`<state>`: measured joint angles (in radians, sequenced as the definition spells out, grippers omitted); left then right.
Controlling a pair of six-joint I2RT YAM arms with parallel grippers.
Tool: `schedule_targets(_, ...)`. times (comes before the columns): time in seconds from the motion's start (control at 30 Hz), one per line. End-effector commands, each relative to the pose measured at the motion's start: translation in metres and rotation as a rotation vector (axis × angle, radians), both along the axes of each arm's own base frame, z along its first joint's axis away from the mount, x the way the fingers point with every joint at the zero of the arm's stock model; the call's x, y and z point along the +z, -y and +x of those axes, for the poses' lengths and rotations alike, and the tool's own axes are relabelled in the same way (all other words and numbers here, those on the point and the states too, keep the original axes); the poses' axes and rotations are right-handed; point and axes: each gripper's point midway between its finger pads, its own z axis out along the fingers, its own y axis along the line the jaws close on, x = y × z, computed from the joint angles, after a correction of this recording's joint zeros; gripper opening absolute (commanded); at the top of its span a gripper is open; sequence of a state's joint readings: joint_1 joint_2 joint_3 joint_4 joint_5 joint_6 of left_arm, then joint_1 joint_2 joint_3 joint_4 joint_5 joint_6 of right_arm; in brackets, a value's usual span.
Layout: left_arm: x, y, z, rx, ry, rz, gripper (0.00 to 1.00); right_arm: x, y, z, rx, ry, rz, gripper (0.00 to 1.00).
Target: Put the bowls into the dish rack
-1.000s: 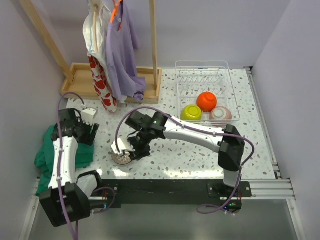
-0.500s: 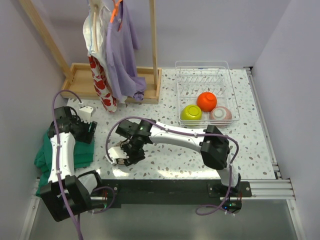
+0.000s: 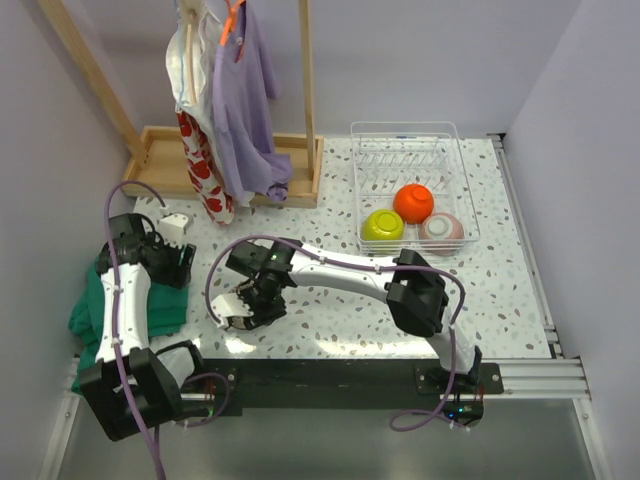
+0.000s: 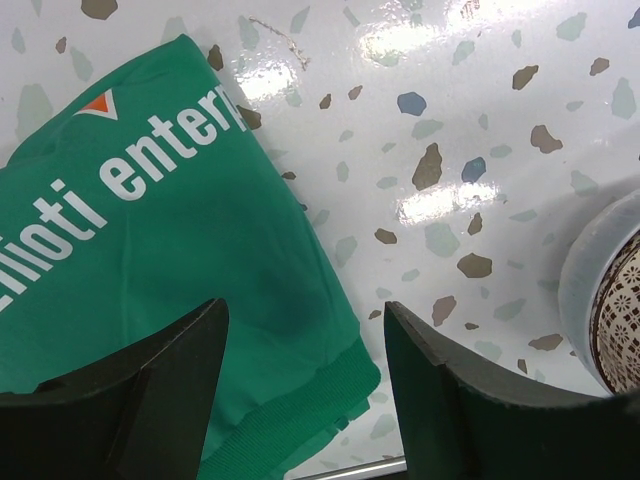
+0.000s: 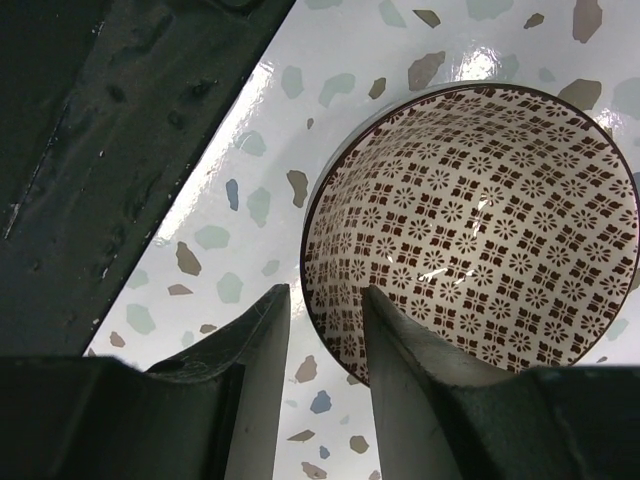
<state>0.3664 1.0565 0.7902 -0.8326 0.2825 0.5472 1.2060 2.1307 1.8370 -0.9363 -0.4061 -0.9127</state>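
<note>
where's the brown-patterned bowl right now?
The bowl sits upright near-left on the table in the top view, under the right gripper, just right of the green shirt. Wrist view: its rim lies between the fingers.

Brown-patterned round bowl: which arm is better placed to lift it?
Right: the right tool straddles the rim of the brown-patterned round bowl; the left tool hangs open over the green shirt.

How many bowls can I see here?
4. The green bowl, orange bowl and pink bowl sit in the rack; the patterned bowl stands on the table, the right gripper straddling its rim. None seems hidden.
</note>
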Motion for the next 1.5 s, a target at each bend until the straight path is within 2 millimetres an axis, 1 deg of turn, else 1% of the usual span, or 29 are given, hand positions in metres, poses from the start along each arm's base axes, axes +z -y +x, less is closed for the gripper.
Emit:
schedule_targets(0.0,0.014,-0.002,0.011,-0.027,0.05,0.004,0.68,0.015,-0.008,0.002,0.0,0.019,0.024,0.34)
schedule_targets(0.07,0.014,-0.001,0.011,-0.024,0.052,0.002,0.68,0.015,-0.007,0.001,0.001,0.014,0.021,0.29)
schedule_targets(0.1,0.014,-0.001,0.011,-0.024,0.053,0.0,0.68,0.015,-0.007,0.0,0.001,0.007,0.02,0.24)
schedule_targets(0.17,0.013,0.0,0.011,-0.023,0.051,-0.005,0.68,0.016,-0.006,-0.002,0.003,0.001,0.016,0.16)
schedule_targets(0.2,0.013,0.0,0.011,-0.024,0.053,-0.006,0.68,0.016,-0.004,-0.003,0.003,-0.006,0.008,0.1)
schedule_targets(0.3,0.012,0.001,0.011,-0.024,0.052,-0.01,0.68,0.022,-0.003,-0.003,0.002,-0.006,0.013,0.0)
schedule_targets(0.47,0.013,0.003,0.012,-0.025,0.058,-0.022,0.68,0.04,-0.007,0.001,-0.021,0.027,0.059,0.0)
schedule_targets(0.5,0.014,0.003,0.012,-0.026,0.06,-0.022,0.67,0.048,-0.009,0.003,-0.028,0.038,0.083,0.0)
schedule_targets(0.57,0.015,0.004,0.014,-0.031,0.067,-0.026,0.67,0.055,-0.011,0.005,-0.048,0.05,0.099,0.0)
schedule_targets(0.7,0.021,0.004,0.018,-0.037,0.086,-0.026,0.67,0.072,-0.016,0.016,-0.097,0.112,0.146,0.0)
schedule_targets(0.83,0.025,0.004,0.021,-0.057,0.098,-0.022,0.67,0.091,-0.013,0.022,-0.138,0.163,0.184,0.0)
schedule_targets(0.93,0.029,0.007,0.021,-0.086,0.107,-0.024,0.66,0.095,-0.009,0.024,-0.154,0.182,0.188,0.0)
schedule_targets(0.97,0.029,0.008,0.019,-0.101,0.102,-0.023,0.66,0.1,-0.007,0.023,-0.161,0.181,0.197,0.0)
schedule_targets(1.03,0.034,0.011,0.019,-0.134,0.114,-0.026,0.65,0.108,-0.005,0.028,-0.211,0.199,0.211,0.0)
schedule_targets(1.07,0.033,0.013,0.015,-0.164,0.101,-0.024,0.65,0.12,-0.004,0.029,-0.226,0.213,0.236,0.0)
schedule_targets(1.1,0.037,0.014,0.015,-0.188,0.108,-0.022,0.65,0.127,-0.003,0.032,-0.243,0.227,0.257,0.0)
schedule_targets(1.13,0.038,0.019,0.013,-0.219,0.111,-0.036,0.64,0.129,0.001,0.035,-0.277,0.235,0.26,0.0)
schedule_targets(1.17,0.038,0.023,0.008,-0.265,0.097,-0.038,0.64,0.137,0.004,0.038,-0.296,0.243,0.277,0.0)
schedule_targets(1.2,0.042,0.025,0.007,-0.293,0.105,-0.04,0.63,0.151,0.01,0.039,-0.313,0.248,0.31,0.0)
schedule_targets(1.23,0.046,0.033,0.006,-0.335,0.12,-0.067,0.63,0.154,0.016,0.04,-0.357,0.221,0.319,0.0)
schedule_targets(1.27,0.046,0.039,0.0,-0.386,0.112,-0.079,0.62,0.162,0.024,0.052,-0.41,0.207,0.339,0.0)
schedule_targets(1.3,0.053,0.043,0.0,-0.417,0.13,-0.088,0.62,0.179,0.032,0.056,-0.446,0.194,0.384,0.0)
schedule_targets(1.33,0.056,0.049,-0.001,-0.446,0.139,-0.108,0.61,0.183,0.04,0.061,-0.504,0.153,0.389,0.0)
schedule_targets(1.37,0.059,0.061,-0.007,-0.516,0.151,-0.154,0.61,0.189,0.053,0.078,-0.572,0.128,0.404,0.0)
schedule_targets(1.43,0.07,0.077,-0.008,-0.591,0.188,-0.203,0.6,0.204,0.071,0.092,-0.69,0.058,0.434,0.0)
schedule_targets(1.47,0.072,0.088,-0.01,-0.648,0.188,-0.211,0.6,0.207,0.087,0.11,-0.758,0.036,0.442,0.0)
